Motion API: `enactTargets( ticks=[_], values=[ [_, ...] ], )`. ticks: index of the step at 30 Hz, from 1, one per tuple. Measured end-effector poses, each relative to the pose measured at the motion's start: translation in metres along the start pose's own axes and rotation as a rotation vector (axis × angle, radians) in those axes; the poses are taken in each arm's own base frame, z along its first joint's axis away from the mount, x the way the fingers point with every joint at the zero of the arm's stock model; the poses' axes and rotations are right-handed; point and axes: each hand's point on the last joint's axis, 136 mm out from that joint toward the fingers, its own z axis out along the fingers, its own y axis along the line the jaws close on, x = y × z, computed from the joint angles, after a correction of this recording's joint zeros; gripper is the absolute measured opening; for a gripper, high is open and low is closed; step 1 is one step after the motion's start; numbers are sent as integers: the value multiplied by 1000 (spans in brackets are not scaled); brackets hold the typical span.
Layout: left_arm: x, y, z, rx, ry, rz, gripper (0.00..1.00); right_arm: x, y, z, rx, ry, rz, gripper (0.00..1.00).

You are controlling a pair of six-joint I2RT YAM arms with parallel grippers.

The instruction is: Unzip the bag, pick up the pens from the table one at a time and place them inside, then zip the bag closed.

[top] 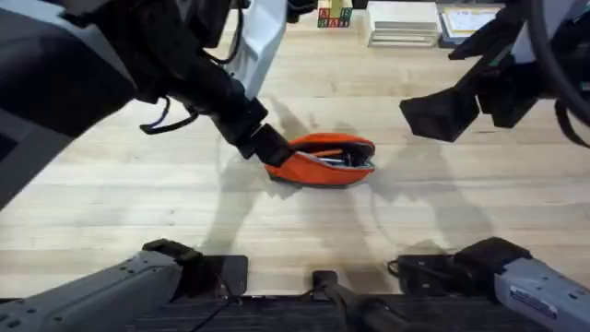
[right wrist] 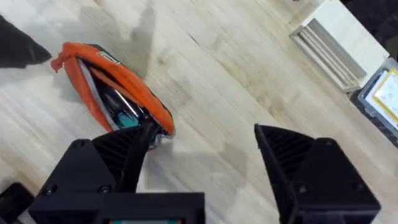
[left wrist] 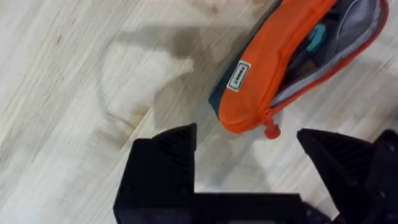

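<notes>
Lying near the middle of the table (top: 111, 212), the bag (top: 323, 159) is serving as the reference point: an orange pouch with a dark underside, resting on its side with its zipper gaping open. Inside the opening, dark slender items and a teal-tipped one (left wrist: 316, 36) are showing against a grey lining; whether these are the pens cannot be told for certain. A small white label (left wrist: 237, 75) is sitting on the orange flank, and a small orange pull (left wrist: 271, 130) is hanging at the bag's closed end.

The left gripper (top: 267, 148) is hovering at that pull end of the bag, its black fingers (left wrist: 163, 163) standing spread apart with the pull between them and nothing clamped; they are close to the fabric, though contact cannot be told from the overhead view.

The right gripper (top: 442, 115) is hanging beyond the bag's opposite end, apart from it and raised above the table, its jaws likewise parted and holding nothing, with one finger (right wrist: 118, 149) overlapping the bag's open end in the wrist view.

Farther behind the bag, at the table's far edge, coloured blocks (top: 334, 16) and a stack of white trays (top: 403, 23) are standing
</notes>
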Motion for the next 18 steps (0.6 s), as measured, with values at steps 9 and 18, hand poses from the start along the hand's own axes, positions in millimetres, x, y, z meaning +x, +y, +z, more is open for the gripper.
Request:
enactTargets(
  ticks=[9, 18],
  values=[
    [-8, 21, -10, 13, -115, 19, 994, 0, 0, 0, 0, 0, 0, 998],
    [-13, 19, -11, 30, -141, 40, 994, 0, 0, 0, 0, 0, 0, 998]
  ],
)
